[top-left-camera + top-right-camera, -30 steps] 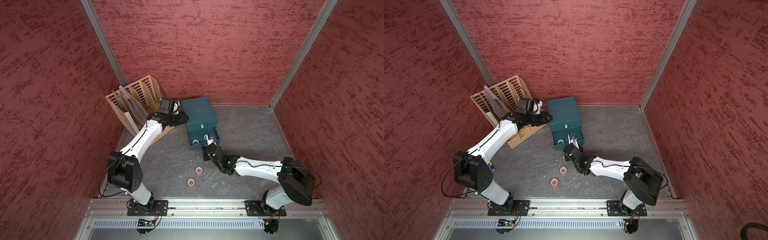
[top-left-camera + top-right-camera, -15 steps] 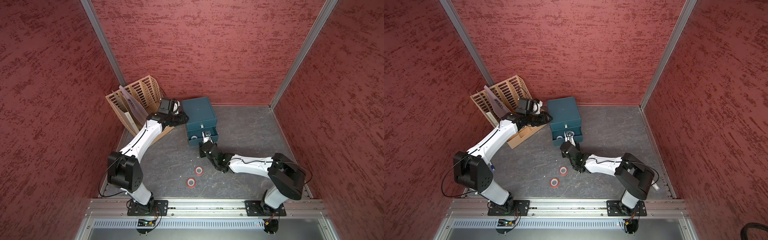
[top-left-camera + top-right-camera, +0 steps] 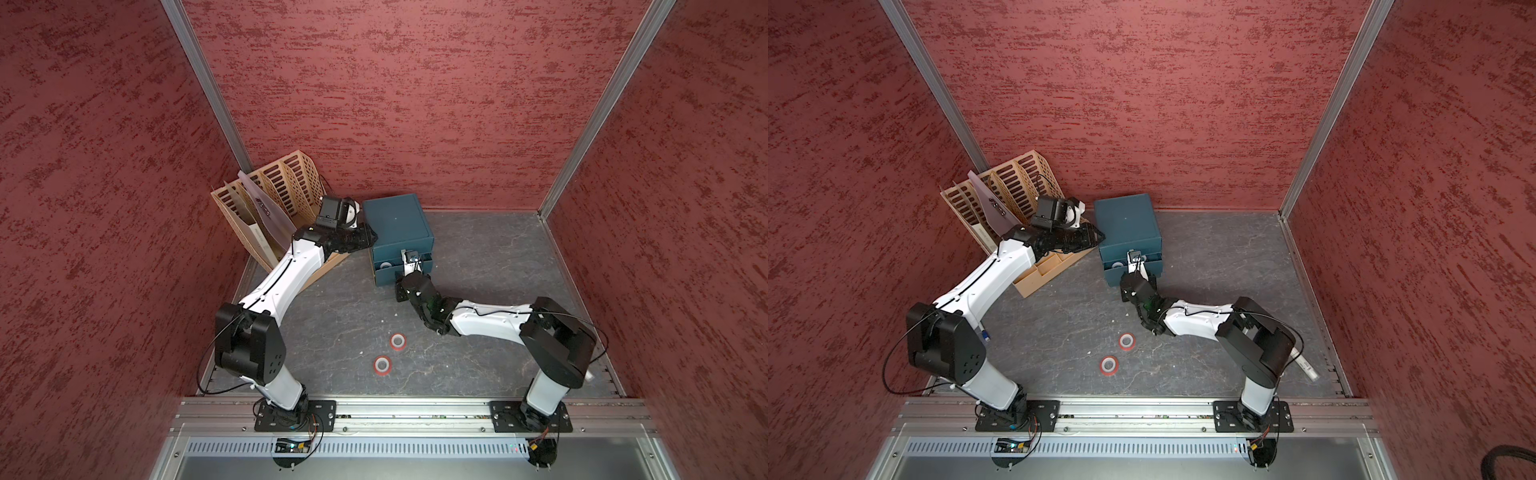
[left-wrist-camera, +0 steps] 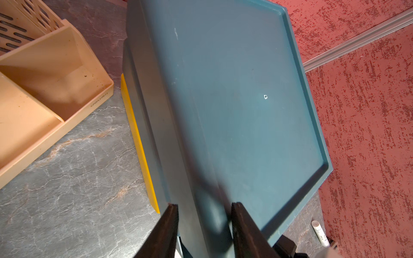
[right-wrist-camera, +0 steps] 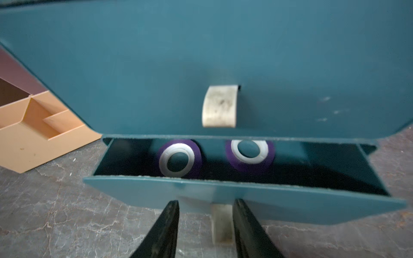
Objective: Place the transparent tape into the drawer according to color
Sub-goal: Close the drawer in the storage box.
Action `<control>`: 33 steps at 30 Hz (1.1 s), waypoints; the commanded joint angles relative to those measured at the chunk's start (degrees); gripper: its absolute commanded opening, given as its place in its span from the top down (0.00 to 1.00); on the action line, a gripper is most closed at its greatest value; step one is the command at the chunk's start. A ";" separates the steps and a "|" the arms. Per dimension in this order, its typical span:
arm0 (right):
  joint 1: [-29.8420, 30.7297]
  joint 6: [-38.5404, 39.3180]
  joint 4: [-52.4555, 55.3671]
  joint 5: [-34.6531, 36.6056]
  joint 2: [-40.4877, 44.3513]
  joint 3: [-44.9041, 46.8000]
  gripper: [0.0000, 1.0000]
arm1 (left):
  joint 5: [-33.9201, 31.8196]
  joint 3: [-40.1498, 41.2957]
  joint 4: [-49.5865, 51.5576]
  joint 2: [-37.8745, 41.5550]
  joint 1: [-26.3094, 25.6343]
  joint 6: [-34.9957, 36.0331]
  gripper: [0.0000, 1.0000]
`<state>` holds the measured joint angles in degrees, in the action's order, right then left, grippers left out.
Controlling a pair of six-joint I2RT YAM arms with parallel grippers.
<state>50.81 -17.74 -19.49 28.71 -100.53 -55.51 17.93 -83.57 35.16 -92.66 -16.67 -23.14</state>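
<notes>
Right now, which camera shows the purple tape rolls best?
The right wrist view: both purple tape rolls sit clear inside the open drawer. Both top views show only a tiny pale ring of one; the left wrist view shows none.

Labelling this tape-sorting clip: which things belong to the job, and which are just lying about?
Job: two purple rolls in the open drawer; two red rolls on the floor; teal drawer unit.
Lying about: tan file rack; white tube.

1. Gray stone-look table (image 3: 478, 257).
2. Back: teal drawer box (image 3: 397, 222), with a tan file rack (image 3: 274, 195) beside it.
3. Front middle: two red tape rolls (image 3: 397, 341) (image 3: 382, 365), close but apart.
4. Right edge: white tube (image 3: 1304, 365).
</notes>
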 commanded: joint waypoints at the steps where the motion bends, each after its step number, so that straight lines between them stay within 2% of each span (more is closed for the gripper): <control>1: -1.27 1.47 -3.93 -0.38 -1.60 -2.17 0.56 | 0.50 0.86 1.49 1.26 0.14 1.15 0.58; 16: -3.47 2.64 -6.38 -2.76 -5.53 -5.75 0.55 | 0.96 0.60 2.02 1.17 -0.52 1.43 0.60; 21: -3.61 1.30 -6.09 -3.53 -4.03 -3.60 0.53 | 0.89 0.62 2.02 1.33 -0.65 1.43 0.60; 25: -3.61 -2.95 -5.00 -5.07 -0.73 0.83 0.50 | 0.88 0.77 2.02 1.38 -0.65 1.57 0.60; 33: -3.96 -16.33 -3.63 -13.94 1.66 7.37 0.47 | 0.61 1.45 1.93 1.86 -0.47 1.69 0.59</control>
<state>47.42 -27.49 -23.64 19.68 -100.18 -49.28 18.17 -83.24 35.53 -92.14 -17.04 -22.41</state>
